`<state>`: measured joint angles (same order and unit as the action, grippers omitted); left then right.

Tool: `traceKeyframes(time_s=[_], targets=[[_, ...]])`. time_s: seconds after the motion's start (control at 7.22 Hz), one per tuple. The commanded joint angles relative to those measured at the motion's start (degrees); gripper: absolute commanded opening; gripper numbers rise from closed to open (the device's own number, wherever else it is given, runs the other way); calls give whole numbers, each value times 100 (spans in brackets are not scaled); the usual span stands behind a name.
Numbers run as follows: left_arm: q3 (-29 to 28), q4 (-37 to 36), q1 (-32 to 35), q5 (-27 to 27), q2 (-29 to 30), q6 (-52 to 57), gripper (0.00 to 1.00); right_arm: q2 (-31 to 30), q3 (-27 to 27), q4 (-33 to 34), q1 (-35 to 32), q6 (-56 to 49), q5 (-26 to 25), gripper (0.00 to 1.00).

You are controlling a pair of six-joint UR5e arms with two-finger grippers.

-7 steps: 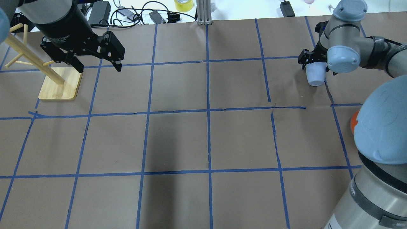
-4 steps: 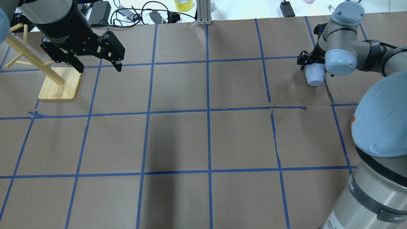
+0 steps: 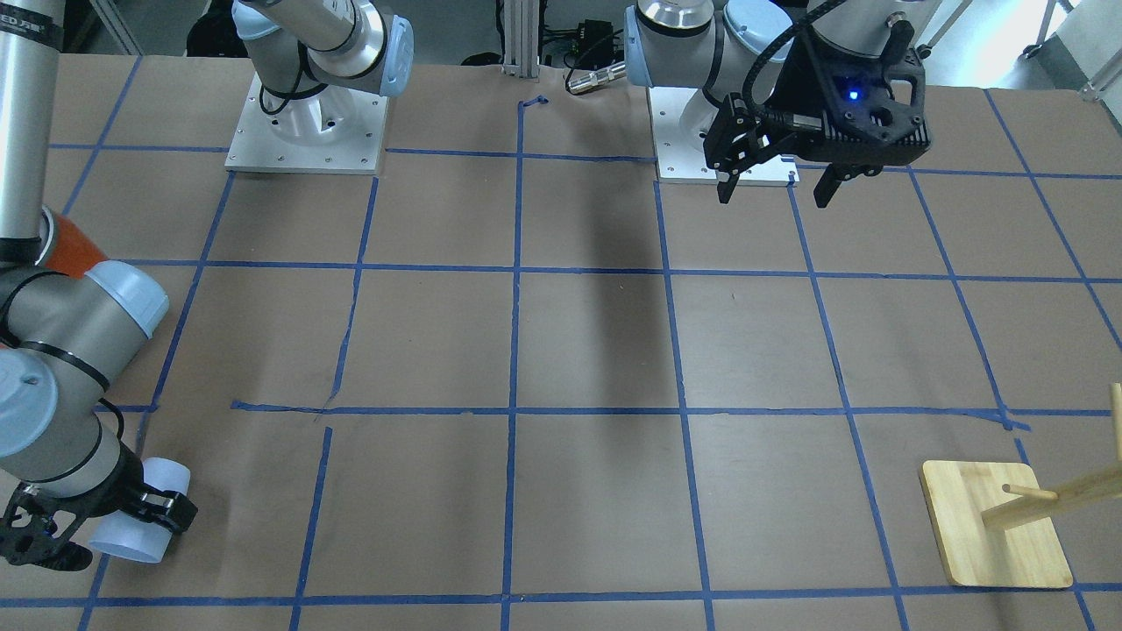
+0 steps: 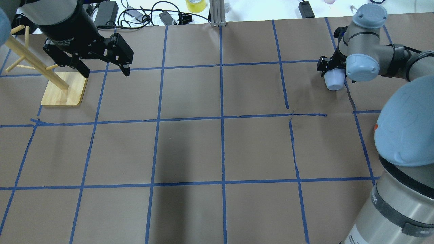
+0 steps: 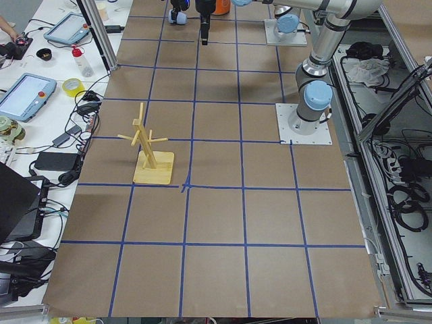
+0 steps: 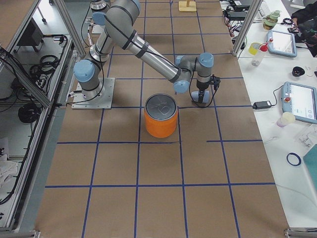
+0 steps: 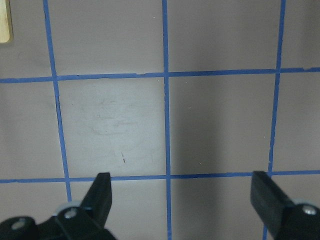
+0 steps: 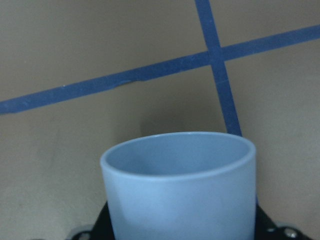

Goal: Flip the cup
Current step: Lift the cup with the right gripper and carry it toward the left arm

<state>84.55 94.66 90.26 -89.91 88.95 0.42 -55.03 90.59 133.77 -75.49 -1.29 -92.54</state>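
My right gripper (image 4: 329, 72) is shut on the pale blue cup (image 4: 334, 81) at the table's far right. It holds the cup tilted on its side, low over the brown paper. In the front-facing view the cup (image 3: 140, 519) lies almost level in the black fingers (image 3: 171, 506). The right wrist view shows the cup (image 8: 180, 190) close up with its open rim turned toward the camera. My left gripper (image 4: 105, 72) is open and empty, hanging above the far left of the table. It also shows in the front-facing view (image 3: 773, 200) and in the left wrist view (image 7: 185, 195).
A large orange can (image 6: 161, 119) with a silver top stands near my right arm's elbow, closer to the robot than the cup. A wooden peg stand (image 4: 64, 91) stands at the far left beside my left gripper. Cables and tape rolls lie beyond the far edge.
My right gripper has moved down slightly and closed on the cup. The left arm has not moved.
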Motion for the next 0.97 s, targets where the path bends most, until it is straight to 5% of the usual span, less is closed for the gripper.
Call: traceKeyframes(time_s=[0.0,0.14,0.42,0.83], targets=[[-9,0,0,0,0,-6,100,-479,-15,-88,-131,-734,288,29],[0,0,0,0,0,2,100,-613,-15,-71,-602,-1811,281,30],[0,0,0,0,0,2,100,-544,-172,-9,-1920,-2251,79,30],[0,0,-9,-9,0,2,100,-343,-278,157,-2906,-3727,166,30]])
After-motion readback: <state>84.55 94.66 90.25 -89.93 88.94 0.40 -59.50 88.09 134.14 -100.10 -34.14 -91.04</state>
